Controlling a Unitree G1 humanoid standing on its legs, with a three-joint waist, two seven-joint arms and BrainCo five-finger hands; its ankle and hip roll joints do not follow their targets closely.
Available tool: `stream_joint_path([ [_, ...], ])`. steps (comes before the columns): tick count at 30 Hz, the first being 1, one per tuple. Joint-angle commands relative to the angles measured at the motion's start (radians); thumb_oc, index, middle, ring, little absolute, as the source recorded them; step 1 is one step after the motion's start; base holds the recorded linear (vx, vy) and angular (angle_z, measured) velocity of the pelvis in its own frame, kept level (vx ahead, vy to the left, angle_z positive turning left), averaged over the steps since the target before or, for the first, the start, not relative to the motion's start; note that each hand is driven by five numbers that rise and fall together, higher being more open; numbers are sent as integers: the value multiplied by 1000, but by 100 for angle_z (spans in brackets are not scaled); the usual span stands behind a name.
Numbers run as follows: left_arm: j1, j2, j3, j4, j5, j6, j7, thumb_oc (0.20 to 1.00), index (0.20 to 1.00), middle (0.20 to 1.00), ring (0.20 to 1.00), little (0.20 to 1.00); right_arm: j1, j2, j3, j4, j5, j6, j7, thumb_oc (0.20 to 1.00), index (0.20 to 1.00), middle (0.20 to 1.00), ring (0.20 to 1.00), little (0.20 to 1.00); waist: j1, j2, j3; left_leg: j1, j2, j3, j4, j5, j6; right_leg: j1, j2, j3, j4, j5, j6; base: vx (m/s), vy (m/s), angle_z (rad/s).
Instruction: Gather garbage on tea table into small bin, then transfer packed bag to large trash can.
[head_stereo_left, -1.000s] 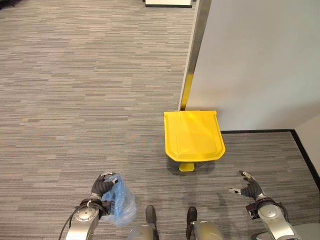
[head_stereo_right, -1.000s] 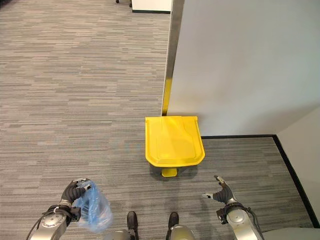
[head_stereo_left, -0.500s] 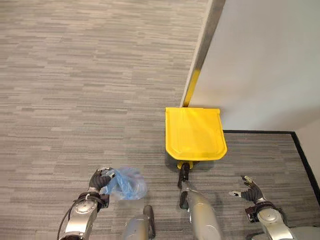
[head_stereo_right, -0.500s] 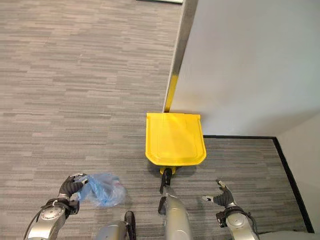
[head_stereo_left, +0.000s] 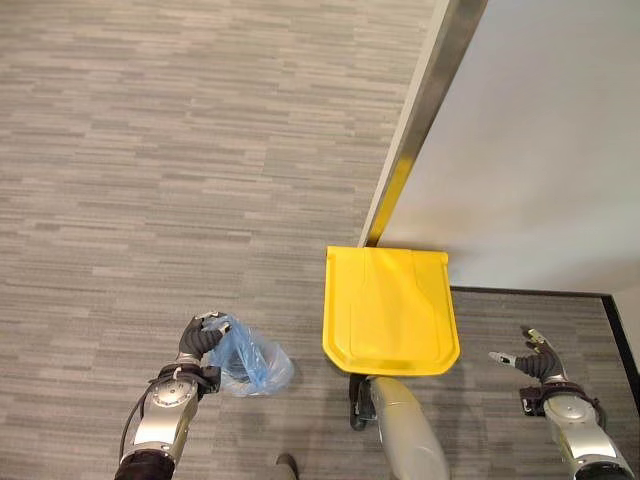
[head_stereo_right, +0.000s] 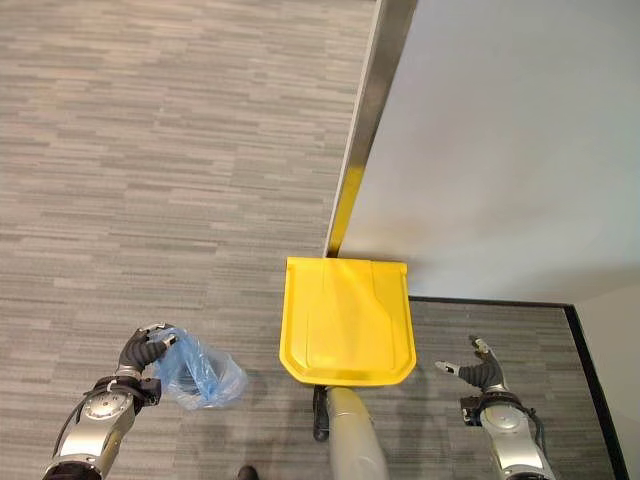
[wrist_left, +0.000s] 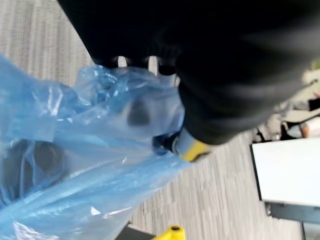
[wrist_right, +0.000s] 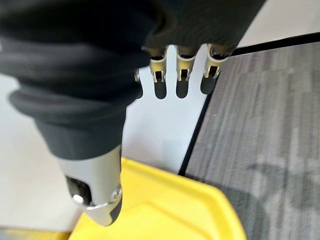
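Transfer is the step in hand: your left hand grips the blue bag left of the closed yellow trash can (right hand spread, empty), so you likely need the lid raised next.

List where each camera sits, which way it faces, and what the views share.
Left eye view: on the head, looking down at grey carpet, the closed yellow plastic trash can, and both hands.
Right eye view: the same scene from slightly aside; right hand open.
Left wrist view: along the left hand, its fingers curled round the crumpled blue plastic bag.
Right wrist view: along the right hand's straight fingers toward the white wall.
Shared: the yellow can shows in the right wrist view and both eye views.
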Motion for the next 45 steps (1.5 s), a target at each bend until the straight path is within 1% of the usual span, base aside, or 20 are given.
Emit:
stream_joint_path([
  [1, 7, 41, 18, -44, -12, -56, 5, 200, 200, 200, 200, 200, -8, -22, -3, -31, -10, -30, -10, 1000, 1000, 1000, 1000, 1000, 5, -1, -5, 164, -48, 17, -21, -96, 36, -14, -4, 12, -291, 178, 126, -64, 17, -4],
  [5, 6, 42, 10, -51, -6, -51, 0, 200, 200, 200, 200, 200, 5, -8, 13, -35, -39, -15, 4, 1000, 1000, 1000, 1000, 1000, 7, -31, -3, 189, -62, 19, 4, -121, 43, 54, -22, 10, -357, 206, 135, -51, 8, -11],
  [7, 5, 44, 11, -50, 5, -47, -1, 200, 200, 200, 200, 200, 5, 8, 28, -49, -53, -8, 13, 1000, 1000, 1000, 1000, 1000, 27, -71, 24, 161, -112, 7, 46, -127, 62, 109, -32, 5, -444, 232, 149, -147, 15, -1],
  [10, 13, 46, 16, -54, 15, -45, 0, 200, 200, 200, 200, 200, 4, 20, 35, -48, -56, -8, 19, 1000, 1000, 1000, 1000, 1000, 41, -82, 39, 149, -143, 8, 34, -106, 73, 129, -32, -16, -485, 230, 157, -180, 46, -9],
  [12, 38, 52, 24, -67, 2, -50, -1, 200, 200, 200, 200, 200, -2, 23, 62, -36, -68, -8, 39, 1000, 1000, 1000, 1000, 1000, 64, -62, 61, 117, -148, 49, 3, -43, 88, 121, -43, -60, -309, 163, 149, -232, 80, -32],
  [13, 38, 53, 25, -67, 2, -50, -1, 200, 200, 200, 200, 200, -3, 24, 63, -36, -68, -8, 39, 1000, 1000, 1000, 1000, 1000, 63, -67, 59, 114, -153, 48, 1, -39, 89, 117, -49, -58, -306, 163, 149, -235, 69, -74],
  [14, 51, 54, 25, -66, 1, -47, -3, 200, 200, 200, 200, 200, 6, 25, 66, -32, -64, -17, 44, 1000, 1000, 1000, 1000, 1000, 79, -35, 57, 75, -136, 63, -14, 3, 105, 121, -40, -23, -50, 81, 112, -171, 37, -88],
  [15, 51, 55, 25, -66, 1, -46, -3, 200, 200, 200, 200, 200, 6, 25, 66, -32, -64, -17, 44, 1000, 1000, 1000, 1000, 1000, 79, -39, 52, 70, -140, 64, -15, 7, 105, 114, -44, -19, -47, 82, 112, -206, 41, -63],
  [17, 75, 59, 32, -84, 9, -38, 2, 200, 200, 200, 200, 200, 8, 19, 61, -36, -67, -16, 41, 1000, 1000, 1000, 1000, 1000, 91, -9, 49, 49, -116, 73, -16, 21, 103, 123, -56, 7, 66, 33, 84, -16, -60, -6],
  [19, 78, 54, 32, -88, -4, -39, 2, 200, 200, 200, 200, 200, 17, 24, 57, -36, -68, -14, 38, 1000, 1000, 1000, 1000, 1000, 95, -20, 19, 34, -111, 79, -21, 24, 77, 230, -32, 2, -104, -50, 59, 130, -152, -28],
  [21, 76, 42, 24, -78, -13, -39, -5, 200, 200, 200, 200, 200, 27, 17, 55, -36, -66, -19, 32, 1000, 1000, 1000, 1000, 1000, 89, -17, -15, 27, -43, 115, 48, 68, 27, 273, 13, 11, -174, -57, 49, 253, -204, -41],
  [25, 64, 28, 15, -67, -23, -40, -7, 200, 200, 200, 200, 200, 37, 0, 40, -22, -53, -20, 21, 1000, 1000, 1000, 1000, 1000, 77, -30, -27, -23, 9, 130, 111, 139, 10, 353, 23, 9, -286, -58, 32, 83, -92, -3],
  [28, 53, 29, 7, -70, -21, -38, -4, 200, 200, 200, 200, 200, 34, -9, 33, -21, -49, -23, 9, 1000, 1000, 1000, 1000, 1000, 81, -46, -32, -73, 27, 123, 53, 129, 10, 378, 9, 15, -334, -49, 32, -14, 35, 0],
  [31, 47, 32, 5, -76, -23, -41, -3, 200, 200, 200, 200, 200, 31, -12, 33, -20, -47, -23, 9, 1000, 1000, 1000, 1000, 1000, 98, -59, -25, -104, 10, 55, 28, 141, -11, 397, 14, 44, -369, -26, 32, -47, 101, 2],
  [34, 67, 29, 11, -79, -17, -43, -3, 200, 200, 200, 200, 200, 18, 0, 44, -10, -60, -18, 21, 1000, 1000, 1000, 1000, 1000, 101, -58, -34, -69, -61, -8, -51, 143, 10, 381, 16, 102, -400, 41, 58, -89, 246, -46],
  [37, 60, 47, 18, -79, -11, -41, -4, 200, 200, 200, 200, 200, 8, 21, 58, 4, -81, -7, 33, 1000, 1000, 1000, 1000, 1000, 99, -58, -21, -59, -85, 8, -100, 171, 36, 333, 3, 119, -386, 104, 93, -214, 203, -75],
  [39, 50, 59, 20, -78, -21, -43, 2, 200, 200, 200, 200, 200, -11, 33, 76, 18, -84, -2, 34, 1000, 1000, 1000, 1000, 1000, 105, -47, -3, -89, -80, 20, -96, 198, 47, 308, 15, 108, -330, 70, 94, -250, 88, -30],
  [41, 52, 70, 28, -80, -16, -42, 5, 200, 200, 200, 200, 200, -12, 40, 79, 27, -75, -11, 33, 1000, 1000, 1000, 1000, 1000, 130, -29, -2, -111, -70, 46, -112, 222, 52, 357, 25, 86, -247, -25, 73, -215, 69, -34],
  [43, 60, 69, 31, -85, -15, -43, 3, 200, 200, 200, 200, 200, -10, 39, 76, 23, -75, -14, 34, 1000, 1000, 1000, 1000, 1000, 137, -31, -7, -112, -70, 47, -118, 227, 48, 364, 20, 76, -250, -25, 66, -61, -15, -12],
  [45, 69, 59, 31, -79, -14, -41, 3, 200, 200, 200, 200, 200, -5, 36, 79, 26, -71, -14, 29, 1000, 1000, 1000, 1000, 1000, 150, -46, -27, -114, -74, 46, -110, 228, 41, 419, 33, 90, -342, -38, 48, 56, -114, -14],
])
